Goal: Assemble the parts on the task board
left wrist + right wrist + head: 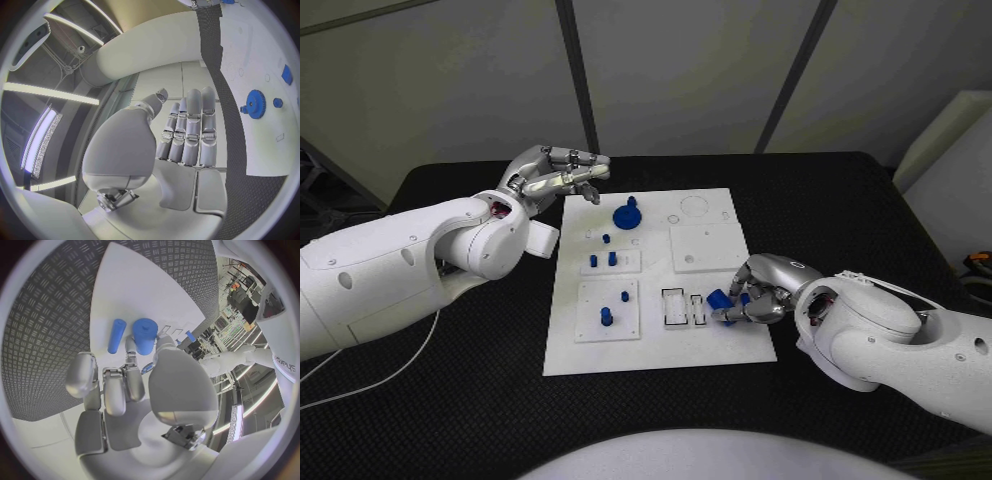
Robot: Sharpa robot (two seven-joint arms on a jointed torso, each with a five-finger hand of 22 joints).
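The right hand (759, 290) hovers over the white board (711, 340) near its 4 o'clock edge, fingers pinching a blue block (720, 299); a blue rod (116, 336) lies just beside it. The left hand (560, 172) hovers off the board's 11 o'clock corner, fingers straight, holding nothing. A blue gear (629, 215) stands at 12 o'clock on the smooth board.

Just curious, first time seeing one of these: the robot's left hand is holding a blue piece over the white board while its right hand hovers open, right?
Sides swapped. The head view shows the right hand holding the blue piece over the white board; the left hand hovers open.
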